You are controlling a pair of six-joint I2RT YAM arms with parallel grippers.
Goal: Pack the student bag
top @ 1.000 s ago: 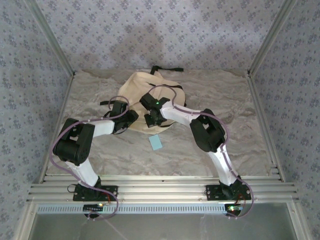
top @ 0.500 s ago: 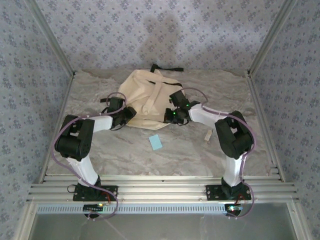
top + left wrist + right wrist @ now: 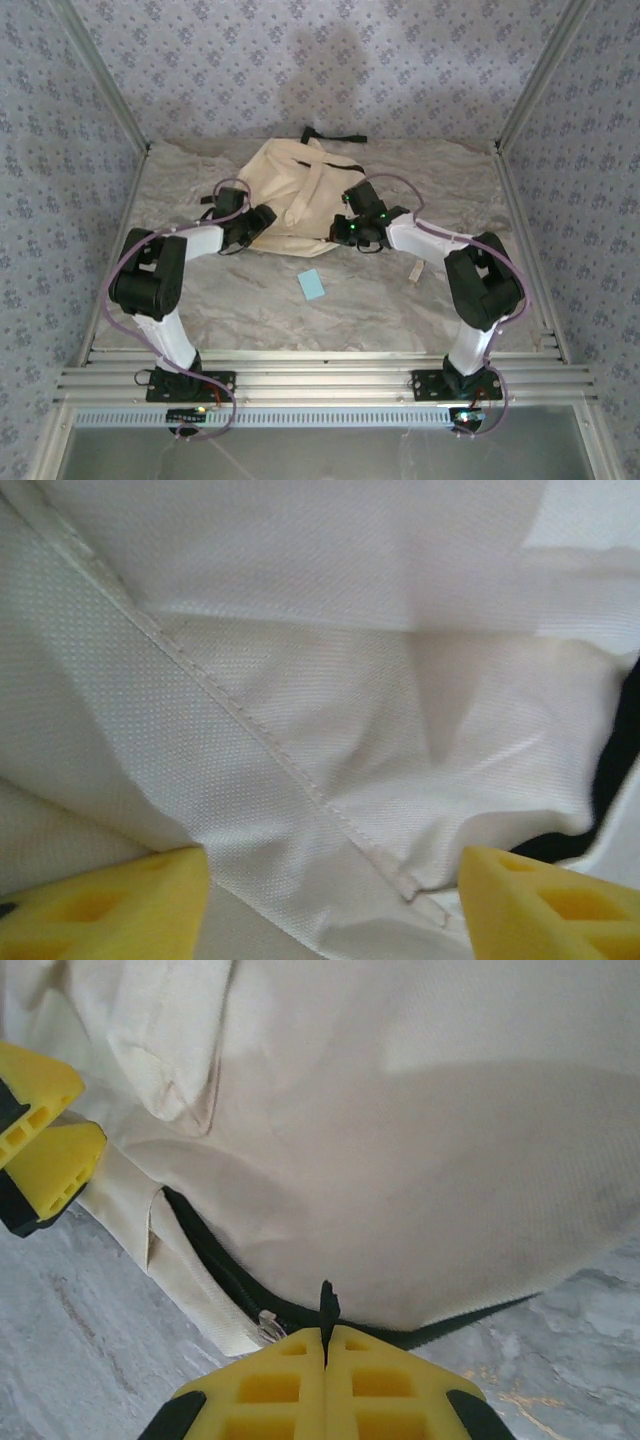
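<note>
The student bag [image 3: 295, 185] is laid flat at the far middle of the table [image 3: 220, 310], its zipper pull [image 3: 326, 1310] pinched by the closed right gripper [image 3: 326, 1334]. The left gripper [image 3: 332, 868] is spread wide over fabric, empty. With a blue card [image 3: 312, 285] lying outside, packing is judged unfinished.

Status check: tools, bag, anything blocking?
Left tool open, facing student bag fabric. Right tool shut on zipper pull. Bag lies on table; blue card loose beside it, not in the way.
</note>
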